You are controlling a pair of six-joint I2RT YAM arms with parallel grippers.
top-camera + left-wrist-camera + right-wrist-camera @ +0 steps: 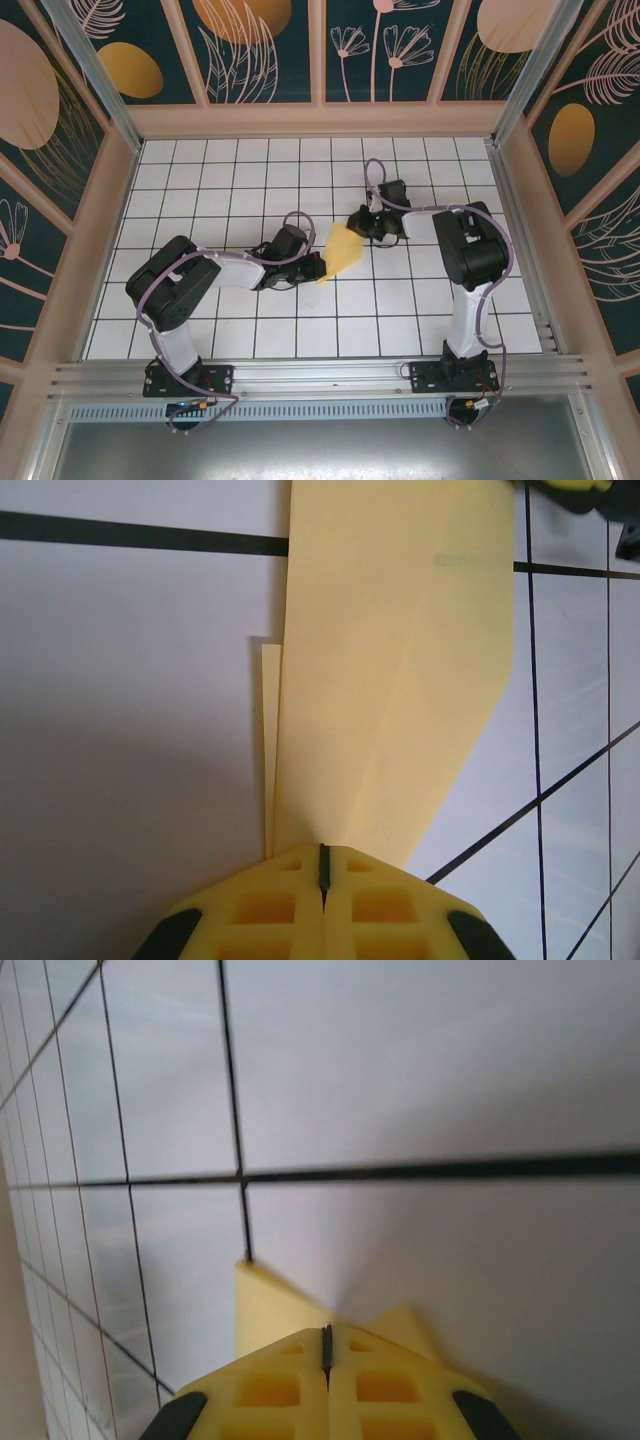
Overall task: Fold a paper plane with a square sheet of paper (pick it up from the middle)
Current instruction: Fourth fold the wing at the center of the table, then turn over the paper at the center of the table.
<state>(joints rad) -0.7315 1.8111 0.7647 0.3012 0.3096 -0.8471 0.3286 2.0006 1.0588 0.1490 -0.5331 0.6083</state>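
The pale-yellow sheet of paper (pixel 343 250) is folded into a long shape with a centre crease and one slanted edge. It lies between my two grippers on the middle of the white tiled table. My left gripper (pixel 320 268) is shut on its near end. In the left wrist view the paper (pixel 390 660) runs straight out from the closed left gripper (pixel 322 852), with a thin strip of it sticking out on the left. My right gripper (pixel 358 226) is shut on the far end. In the right wrist view paper corners (pixel 262 1305) show on both sides of the closed right gripper (pixel 326 1332).
The table (pixel 220 200) is white tile with a black grid. Wooden-framed patterned walls (pixel 320 118) close it in at the back and both sides. A metal rail (pixel 320 375) carrying both arm bases runs along the near edge.
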